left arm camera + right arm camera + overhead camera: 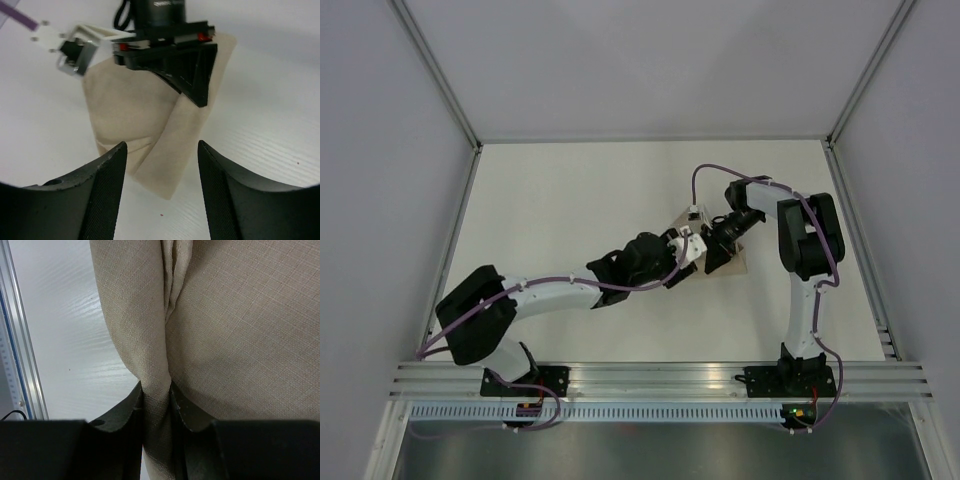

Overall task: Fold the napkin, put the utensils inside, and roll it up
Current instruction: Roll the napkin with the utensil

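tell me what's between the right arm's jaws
A pinched fold of the beige napkin, clear in the right wrist view.

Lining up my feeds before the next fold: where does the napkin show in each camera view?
Top external: napkin right of centre, mostly hidden under both wrists.
Left wrist: napkin mid-frame, folded, beyond the open left fingers.
Right wrist: napkin fills the upper frame, a ridge of it pinched at bottom centre.
Shared landmark: the right fingers pinching the cloth, seen as a dark wedge at top centre of the left wrist view.
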